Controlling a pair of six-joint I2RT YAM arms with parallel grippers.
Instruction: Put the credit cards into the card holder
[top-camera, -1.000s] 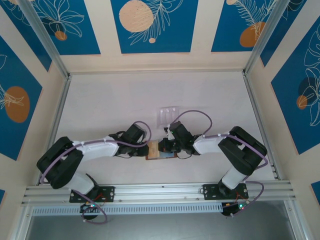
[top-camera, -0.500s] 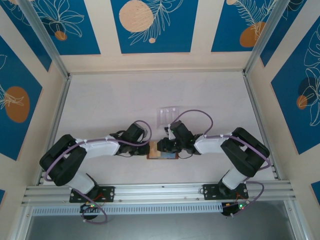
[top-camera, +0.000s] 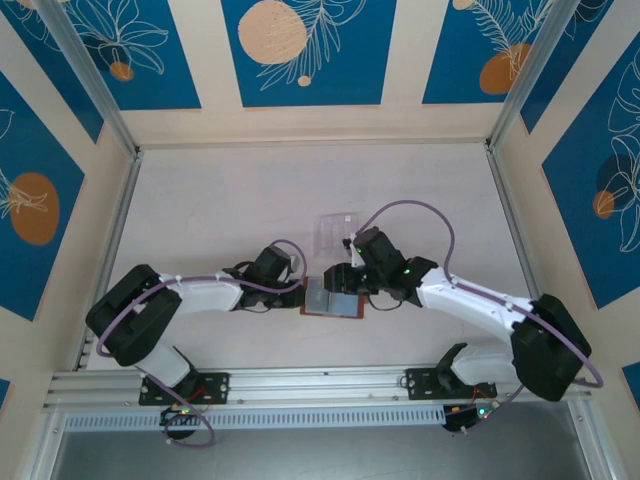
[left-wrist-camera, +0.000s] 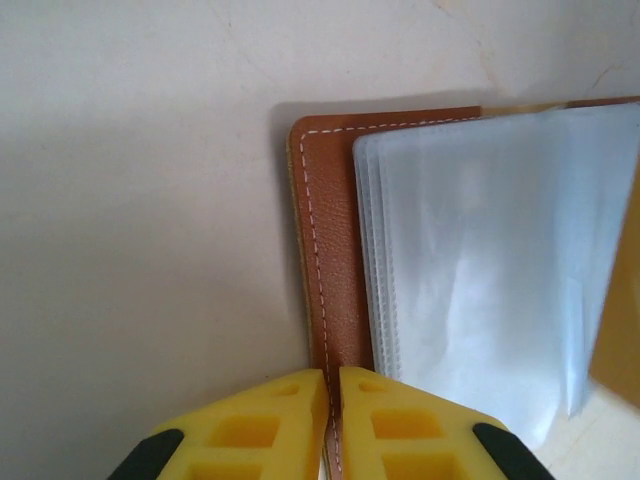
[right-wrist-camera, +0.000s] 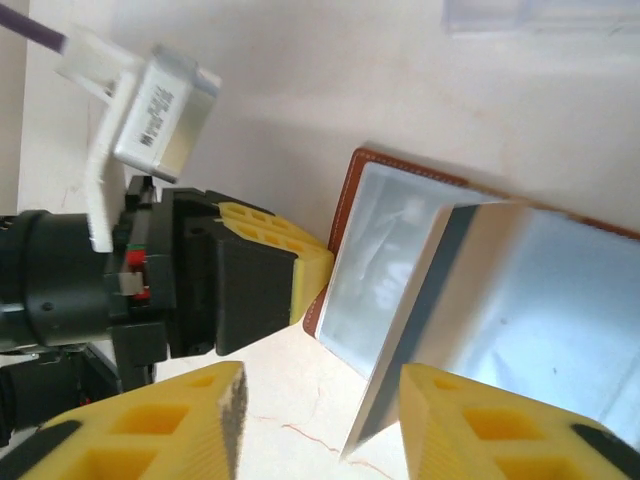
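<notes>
With the card holder (top-camera: 332, 300) open on the worktop (top-camera: 200, 220) and the left tool (left-wrist-camera: 332, 395) clenched on its stiff leather edge, expect limp, slippery sleeves (left-wrist-camera: 480, 260) and lift them gently with your released right tool (right-wrist-camera: 320, 405).

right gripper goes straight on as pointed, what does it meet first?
Probably the card holder: one lifted leaf of it stands between the open fingers of the right gripper. Depth is unclear.
</notes>
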